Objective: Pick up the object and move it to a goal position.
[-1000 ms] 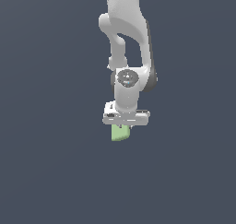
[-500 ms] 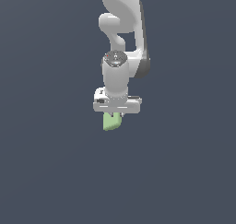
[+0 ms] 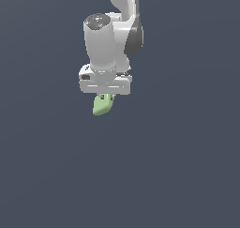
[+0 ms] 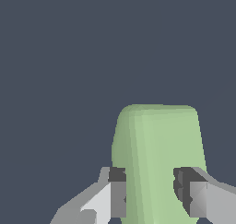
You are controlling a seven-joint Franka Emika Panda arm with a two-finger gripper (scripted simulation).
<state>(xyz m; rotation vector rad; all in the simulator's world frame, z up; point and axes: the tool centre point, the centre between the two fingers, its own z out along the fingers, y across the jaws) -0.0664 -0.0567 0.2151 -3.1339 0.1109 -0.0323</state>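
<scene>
The pale green block (image 3: 101, 106) hangs below the white gripper (image 3: 106, 98) in the exterior view, tilted, with its lower end toward that view's left. The gripper is shut on the block's upper end. In the wrist view the green block (image 4: 159, 149) fills the space between the two dark pads (image 4: 117, 191), which press on its two sides; the gripper (image 4: 151, 193) holds it off the dark grey surface. The fingers are mostly hidden behind the gripper's body in the exterior view.
The white arm (image 3: 110, 34) comes down from the top of the exterior view. A plain dark grey surface (image 3: 187, 166) lies all around. No goal marker shows.
The arm has carried the block upward and toward the exterior view's left. The wrist has swung, and the block now hangs more tilted under the gripper.
</scene>
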